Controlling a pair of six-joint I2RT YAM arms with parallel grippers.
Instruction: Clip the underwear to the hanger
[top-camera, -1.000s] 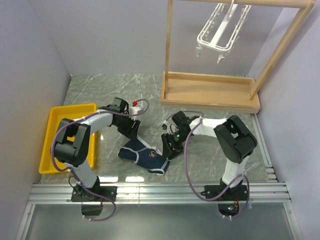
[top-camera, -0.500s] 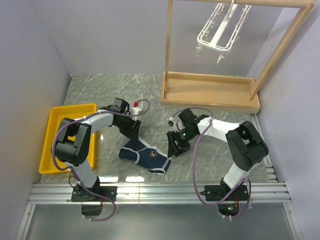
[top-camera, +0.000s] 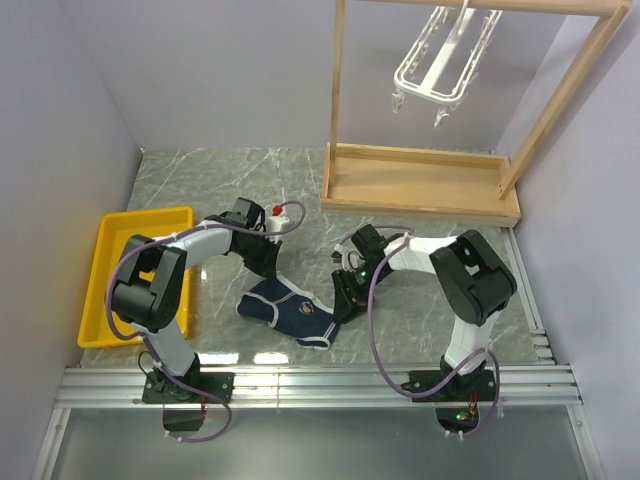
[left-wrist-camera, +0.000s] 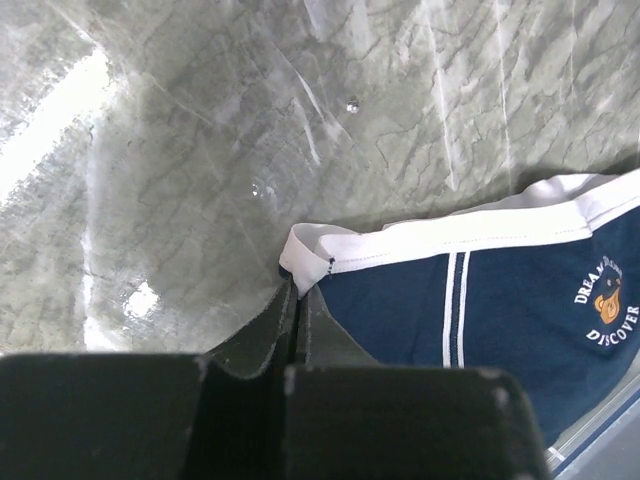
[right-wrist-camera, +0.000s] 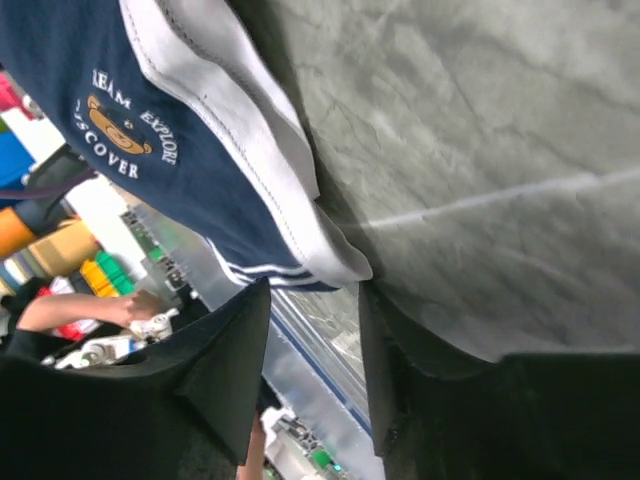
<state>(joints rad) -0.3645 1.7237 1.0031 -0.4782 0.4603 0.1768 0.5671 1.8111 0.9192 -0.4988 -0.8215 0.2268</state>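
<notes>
The underwear (top-camera: 288, 312) is navy blue with white trim, 2 white stripes and a bear print. The table (top-camera: 200, 180) is grey-green veined marble, the tray (top-camera: 105, 250) yellow, the hanger (top-camera: 430, 90) white.

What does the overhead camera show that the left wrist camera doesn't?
Only the overhead view shows the white hanger hanging from a wooden rack, and a yellow tray. The left wrist view gives a closer look at the bear print on the underwear, and the left jaws pressed together at its white-trimmed corner. Both show the navy underwear lying on the grey marbled table.
</notes>
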